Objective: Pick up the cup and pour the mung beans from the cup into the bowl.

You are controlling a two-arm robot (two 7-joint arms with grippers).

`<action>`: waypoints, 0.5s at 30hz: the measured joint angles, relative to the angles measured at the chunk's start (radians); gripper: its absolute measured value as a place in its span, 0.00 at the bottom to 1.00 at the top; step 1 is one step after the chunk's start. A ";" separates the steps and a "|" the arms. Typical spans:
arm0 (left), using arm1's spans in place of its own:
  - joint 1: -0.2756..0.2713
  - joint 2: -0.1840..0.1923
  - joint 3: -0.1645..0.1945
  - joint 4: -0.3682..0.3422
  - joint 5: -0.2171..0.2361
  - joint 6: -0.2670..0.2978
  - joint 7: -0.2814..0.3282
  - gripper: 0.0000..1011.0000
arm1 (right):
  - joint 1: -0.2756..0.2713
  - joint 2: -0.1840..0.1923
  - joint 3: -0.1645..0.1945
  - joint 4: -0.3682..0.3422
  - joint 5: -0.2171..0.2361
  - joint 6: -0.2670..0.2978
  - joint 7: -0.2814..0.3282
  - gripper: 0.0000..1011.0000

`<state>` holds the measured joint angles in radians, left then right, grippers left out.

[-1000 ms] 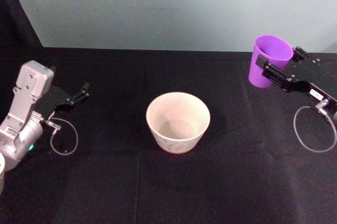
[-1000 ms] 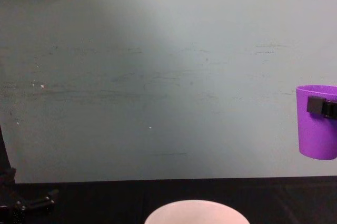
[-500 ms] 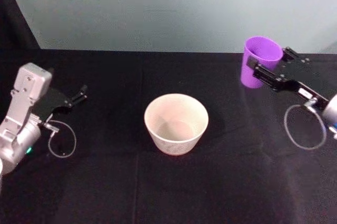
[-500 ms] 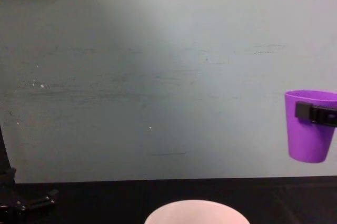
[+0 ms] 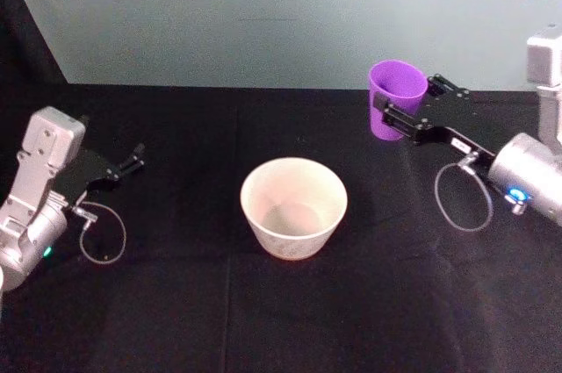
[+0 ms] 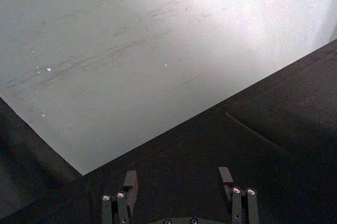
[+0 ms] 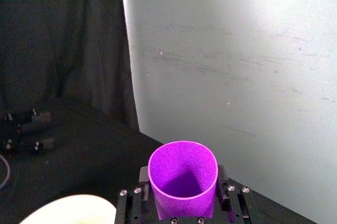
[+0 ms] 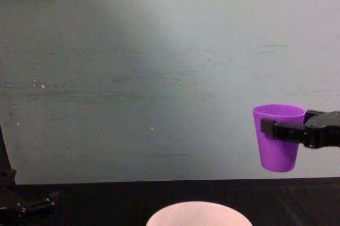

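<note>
Your right gripper [image 5: 409,103] is clamped on the cup [image 5: 398,83], one finger on each side of it just below the rim, so the cup hangs upright and clear of the table [image 5: 263,320]. It sits above the far right part of the table, close to the far edge. From the chest camera the cup [image 8: 277,154] shows in front of the pale wall [image 8: 159,77], with the gripper [image 8: 280,129] reaching in from the right edge and the cup's base above the black cloth. The right wrist camera looks down into the cup [image 7: 182,174] between the fingers of the gripper [image 7: 182,184]; you cannot make out from there what the cup holds. The bowl [image 5: 294,237] stands upright near the middle of the table, nearer to you than the cup and to its left, with a clear gap between the two. Its pale rim [image 8: 197,207] shows at the bottom of the chest view, and part of it [image 7: 73,211] in the right wrist view. Your left gripper [image 5: 132,161] is parked by the left edge of the table, and its fingers [image 6: 130,182] stand apart with nothing between them.
</note>
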<state>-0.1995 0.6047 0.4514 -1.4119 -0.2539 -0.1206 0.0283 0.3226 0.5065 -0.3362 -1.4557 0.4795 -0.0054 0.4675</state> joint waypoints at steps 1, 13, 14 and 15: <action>0.000 0.000 0.000 0.000 0.000 0.000 0.000 0.99 | 0.004 -0.003 -0.005 0.008 -0.009 -0.004 0.000 0.72; 0.000 0.000 0.000 0.000 0.000 0.000 0.000 0.99 | 0.022 -0.018 -0.046 0.041 -0.150 -0.030 -0.028 0.72; 0.000 0.000 0.000 0.000 0.000 0.000 0.000 0.99 | 0.022 -0.016 -0.053 0.039 -0.179 -0.036 -0.036 0.72; 0.000 0.000 0.000 0.000 0.000 0.000 0.000 0.99 | 0.022 -0.014 -0.061 0.035 -0.208 -0.041 -0.043 0.72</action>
<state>-0.1995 0.6047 0.4514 -1.4120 -0.2539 -0.1205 0.0283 0.3450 0.4928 -0.3969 -1.4211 0.2718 -0.0468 0.4248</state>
